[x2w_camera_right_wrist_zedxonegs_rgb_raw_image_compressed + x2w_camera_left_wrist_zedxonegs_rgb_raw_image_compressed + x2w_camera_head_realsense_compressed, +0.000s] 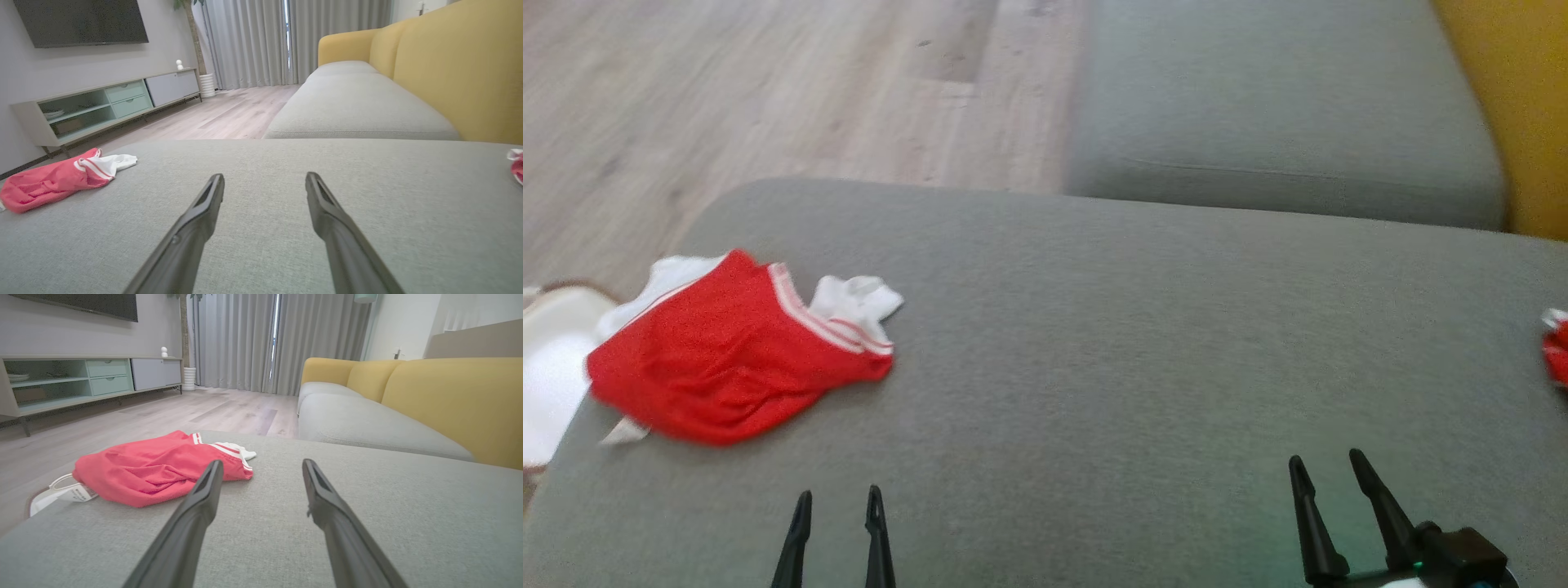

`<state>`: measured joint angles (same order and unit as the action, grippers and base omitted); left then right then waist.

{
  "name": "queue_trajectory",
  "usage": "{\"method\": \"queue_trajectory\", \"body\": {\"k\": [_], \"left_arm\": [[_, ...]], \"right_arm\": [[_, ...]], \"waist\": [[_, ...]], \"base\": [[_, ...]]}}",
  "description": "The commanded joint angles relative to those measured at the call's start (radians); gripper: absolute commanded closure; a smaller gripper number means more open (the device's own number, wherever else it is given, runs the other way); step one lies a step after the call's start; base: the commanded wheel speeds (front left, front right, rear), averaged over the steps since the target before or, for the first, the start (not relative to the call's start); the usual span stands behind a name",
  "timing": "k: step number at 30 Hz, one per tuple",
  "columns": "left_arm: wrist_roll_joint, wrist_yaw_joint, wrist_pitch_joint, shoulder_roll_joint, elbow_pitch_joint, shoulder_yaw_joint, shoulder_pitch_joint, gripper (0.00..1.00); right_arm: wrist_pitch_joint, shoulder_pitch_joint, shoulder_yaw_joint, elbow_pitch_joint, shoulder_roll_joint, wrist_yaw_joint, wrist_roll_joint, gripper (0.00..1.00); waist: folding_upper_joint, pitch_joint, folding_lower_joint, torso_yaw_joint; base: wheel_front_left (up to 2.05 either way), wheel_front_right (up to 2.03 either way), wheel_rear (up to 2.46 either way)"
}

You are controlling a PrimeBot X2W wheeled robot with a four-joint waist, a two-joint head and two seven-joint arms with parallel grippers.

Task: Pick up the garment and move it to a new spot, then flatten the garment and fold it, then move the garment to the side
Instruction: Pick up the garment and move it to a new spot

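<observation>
Head view, my fingers: my left gripper (840, 492) is sitting at the lower left and my right gripper (1325, 457) at the lower right. Both are standing spread and holding nothing, tips pointing up the frame over the grey cushion (1094, 343).
Head view, garment: the red garment (727, 359) is lying crumpled at the left of the frame, near the cushion's left edge and well apart from both grippers.
Left wrist view: my spread fingers are framing bare cushion. The garment (155, 471) is lying left of centre, partly behind the left-hand finger.
Right wrist view: my fingers are gaping over bare cushion, and the garment (49, 179) is lying at the far left.
Handling: I am judging it light, soft and limp, likely sagging and bunching when lifted.
Grip spot: I am favouring the white-striped band or a raised fold.
Arm pose: both arms are hovering low, fingers nearly level with the cushion, the left one nearer the garment.
</observation>
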<state>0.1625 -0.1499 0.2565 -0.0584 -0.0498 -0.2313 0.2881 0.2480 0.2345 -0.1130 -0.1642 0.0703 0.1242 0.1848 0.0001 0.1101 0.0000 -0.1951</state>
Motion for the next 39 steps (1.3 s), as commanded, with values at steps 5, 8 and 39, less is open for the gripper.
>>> {"method": "queue_trajectory", "body": {"k": [5,8,39], "left_arm": [[-0.020,0.002,0.005,0.008,0.048,0.049,-0.066,0.00],[-0.021,0.003,0.005,0.008,0.056,0.059,-0.070,0.00],[0.054,0.138,-0.433,-0.157,-0.384,0.182,-1.141,0.00]], "right_arm": [[0.014,-0.068,-0.026,0.034,-0.002,0.007,-0.006,0.00],[0.014,-0.077,-0.029,0.033,-0.001,0.007,-0.010,0.00],[-0.026,-0.266,-0.002,0.195,0.326,0.007,-0.063,0.00]], "waist": [[-0.0001,-0.032,0.0000,-0.150],[-0.0001,-0.043,0.0000,-0.192],[-0.0001,-0.545,0.0000,-0.158]], "base": [[0.00,0.00,0.00],[0.00,0.00,0.00],[0.00,0.00,0.00]]}}
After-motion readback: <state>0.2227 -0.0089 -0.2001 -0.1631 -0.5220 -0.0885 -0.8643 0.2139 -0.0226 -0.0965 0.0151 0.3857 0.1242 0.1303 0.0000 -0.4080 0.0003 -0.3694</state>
